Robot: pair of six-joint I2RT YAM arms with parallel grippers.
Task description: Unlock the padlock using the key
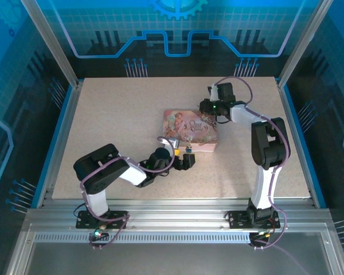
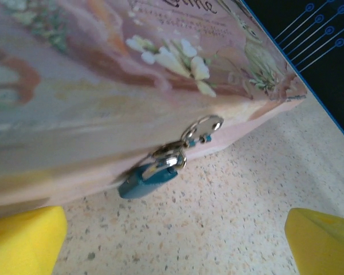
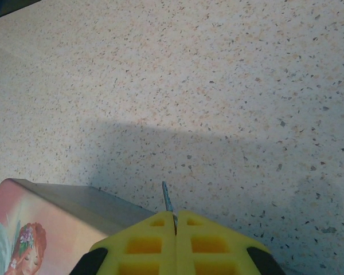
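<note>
The right pincer (image 3: 175,222) is pressed fully shut on the key (image 3: 167,199), whose thin grey blade pokes straight out past the yellow fingertips, its long axis in line with the pincer's own reach. This pincer hovers over the table (image 3: 229,86) at the far right corner of the pink illustrated tin box (image 1: 189,129). The padlock (image 2: 144,182) is on the opposite, near side of that box. Its teal body hangs against the box wall, clear of the table, and its silvery shackle (image 2: 171,156) is hooked up into the box's small metal hasp ring (image 2: 205,127). So the box stands between key and lock, and the key would have to travel round or over it toward the robot's side. The left pincer (image 2: 175,240) is much the nearer. It gapes wide with nothing between its yellow fingertips (image 2: 26,240), and the padlock lies just ahead of it, roughly centred in the gap. The padlock's long axis slants across that gap instead of pointing at either finger. The body's free end, where I would judge the keyhole to be, points away from the hasp, and the keyhole itself cannot be made out.
</note>
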